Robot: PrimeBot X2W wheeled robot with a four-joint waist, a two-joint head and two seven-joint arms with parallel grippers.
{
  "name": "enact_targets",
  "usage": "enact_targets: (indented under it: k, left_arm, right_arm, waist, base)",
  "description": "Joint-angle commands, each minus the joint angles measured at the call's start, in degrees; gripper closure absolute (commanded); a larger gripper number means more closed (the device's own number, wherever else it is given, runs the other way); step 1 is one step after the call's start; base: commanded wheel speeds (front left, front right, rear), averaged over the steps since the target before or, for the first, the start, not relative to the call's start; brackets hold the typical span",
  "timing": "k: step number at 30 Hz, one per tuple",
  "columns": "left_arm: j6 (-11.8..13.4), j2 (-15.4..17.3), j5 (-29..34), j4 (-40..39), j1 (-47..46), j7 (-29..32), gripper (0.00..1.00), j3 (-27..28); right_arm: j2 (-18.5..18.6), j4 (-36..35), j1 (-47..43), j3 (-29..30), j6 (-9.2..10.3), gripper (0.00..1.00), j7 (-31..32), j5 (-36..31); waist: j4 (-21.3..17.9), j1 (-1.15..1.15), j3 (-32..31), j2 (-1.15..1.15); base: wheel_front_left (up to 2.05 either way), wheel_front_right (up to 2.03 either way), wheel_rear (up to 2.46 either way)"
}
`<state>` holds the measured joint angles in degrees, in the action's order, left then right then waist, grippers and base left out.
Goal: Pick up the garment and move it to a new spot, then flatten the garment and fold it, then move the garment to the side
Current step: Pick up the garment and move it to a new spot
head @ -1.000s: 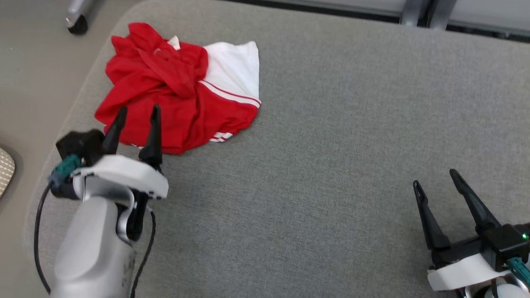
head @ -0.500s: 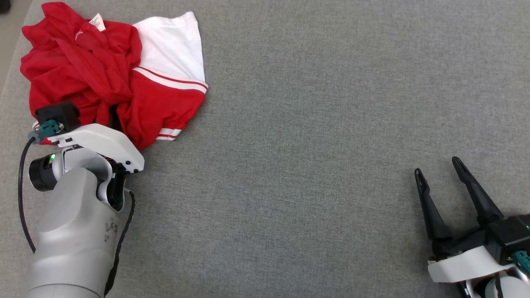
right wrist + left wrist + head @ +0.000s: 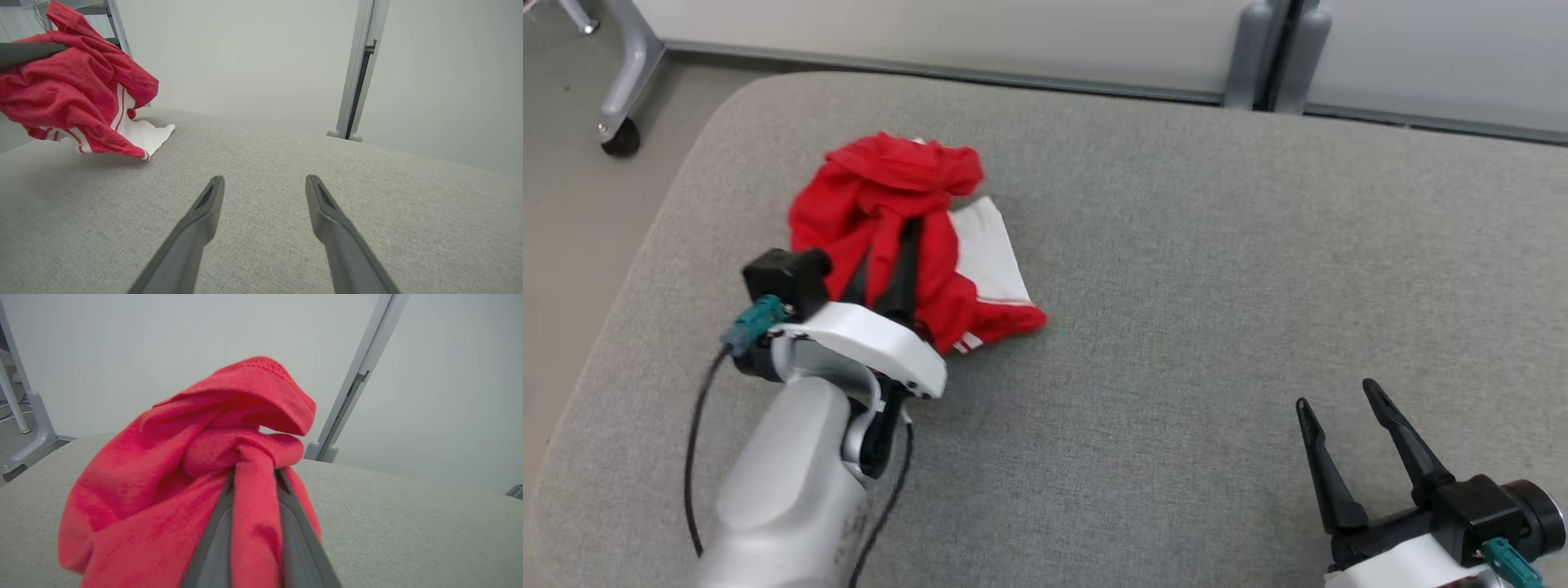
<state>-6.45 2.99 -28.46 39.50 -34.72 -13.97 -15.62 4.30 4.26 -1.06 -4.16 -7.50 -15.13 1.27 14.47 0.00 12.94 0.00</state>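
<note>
the left gripper [image 3: 894,245] pinches a fold of the red garment [image 3: 882,184], bunched and partly lifted at the far left of the grey cushion [image 3: 1176,286]; bare fabric lies rightward, toward the spread right gripper [image 3: 1333,394].

The left arm [image 3: 784,498] is showing a smooth silver-grey shell, capped by a white plate [image 3: 866,343] carrying small dark screw holes along its edge. A black camera block [image 3: 786,278] is sitting on it, its teal connector [image 3: 756,320] feeding a black cable [image 3: 693,457] looping along the arm. The left gripper [image 3: 255,477] and right gripper [image 3: 1338,394] are each showing two long, dark, tapering fingers. The right one is wearing a black housing [image 3: 1470,510], a second white plate [image 3: 1380,576] and a second teal connector [image 3: 1511,563].
</note>
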Motion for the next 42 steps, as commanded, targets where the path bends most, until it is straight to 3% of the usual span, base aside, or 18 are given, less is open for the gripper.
enact_targets:
  k: [1, 8, 12, 17, 23, 27, 28, 29, 30, 31, 32, 37, 42]
  left_arm:
    - [0.77, -0.03, -1.03, -2.57, 1.52, 0.62, 1.00, -1.79]
    - [6.84, 0.03, -5.51, -23.25, 10.52, 7.63, 1.00, -13.90]
    - [9.76, 0.56, -4.99, -35.10, 15.72, 12.71, 1.00, -17.48]
    - [11.41, 2.10, -5.56, -41.66, 18.93, 16.62, 1.00, -18.76]
    - [12.96, 3.54, -6.72, -38.19, 20.34, 18.75, 1.00, -17.42]
    - [13.75, 4.70, -7.22, -26.96, 19.32, 17.28, 1.00, -15.00]
    - [13.98, 4.84, -6.80, -24.64, 18.91, 16.47, 0.95, -14.67]
    - [14.04, 4.92, -6.69, -22.54, 18.67, 15.59, 0.65, -14.30]
    - [14.04, 4.92, -6.69, -22.54, 18.67, 15.59, 0.65, -14.30]
    - [13.84, 4.71, -7.03, -20.74, 18.68, 14.52, 0.23, -13.86]
    - [13.69, 4.84, -6.71, -19.07, 18.51, 13.42, 0.00, -13.70]
    - [12.18, 4.80, -5.48, -16.99, 19.82, 4.96, 0.00, -13.05]
    - [14.39, 6.20, -2.72, -23.03, 26.68, -0.87, 0.00, -10.13]
  right_arm:
    - [0.00, 0.27, 0.06, -0.06, 0.01, 0.00, 0.00, 0.52]
    - [-1.13, 1.34, -1.95, -0.27, 0.01, 0.00, 0.00, 2.00]
    - [-1.24, 0.96, -2.58, -0.17, 0.01, 0.00, 0.00, 3.59]
    - [-1.29, 0.94, -2.76, 0.07, 0.01, 0.00, 0.00, 5.32]
    - [-1.30, 0.89, -1.42, -0.31, 0.01, 0.00, 0.01, 6.42]
    - [-1.28, 1.32, 0.01, -1.00, 0.01, 0.00, 0.00, 7.06]
    - [-1.28, 1.35, 0.23, -1.03, 0.01, 0.00, 0.00, 7.16]
    - [-1.27, 1.37, 0.33, -1.00, 0.01, 0.00, 0.00, 7.26]
    - [-1.27, 1.37, 0.33, -1.00, 0.01, 0.00, 0.00, 7.26]
    - [-1.27, 1.40, 0.29, -0.89, 0.01, 0.00, 0.00, 7.23]
    - [-1.27, 1.45, 0.19, -0.78, 0.01, 0.00, 0.01, 7.16]
    - [-1.27, 1.39, -0.72, 0.06, 0.01, 0.00, 0.00, 6.06]
    - [-1.26, 0.43, -2.55, 2.11, 0.01, 0.00, 0.01, 4.48]
  waist:
    - [-2.25, 0.00, -4.11, 0.00]
    - [-9.18, 0.00, -8.70, 0.00]
    - [-15.01, 0.00, -8.95, 0.00]
    - [-18.39, 0.00, -7.67, 0.00]
    - [-20.60, 0.00, -5.85, 0.00]
    - [-22.21, 0.00, -4.70, 0.00]
    - [-22.39, 0.00, -4.62, 0.00]
    - [-22.53, 0.00, -4.59, 0.00]
    - [-22.53, 0.00, -4.59, 0.00]
    - [-22.61, 0.00, -4.59, 0.00]
    - [-22.63, 0.00, -4.61, 0.00]
    - [-22.33, 0.00, -5.87, 0.00]
    - [-21.32, 0.00, -9.06, 0.00]
  base:
    - [0.00, 0.00, 0.00]
    - [0.00, 0.00, 0.00]
    - [0.00, 0.00, 0.00]
    - [0.00, 0.00, 0.00]
    - [0.00, 0.00, 0.00]
    - [0.00, 0.00, 0.00]
    - [0.00, 0.00, 0.00]
    - [0.00, 0.00, 0.00]
    - [0.00, 0.00, 0.00]
    - [0.00, 0.00, 0.00]
    - [0.00, 0.00, 0.00]
    - [0.00, 0.00, 0.00]
    - [0.00, 0.00, 0.00]
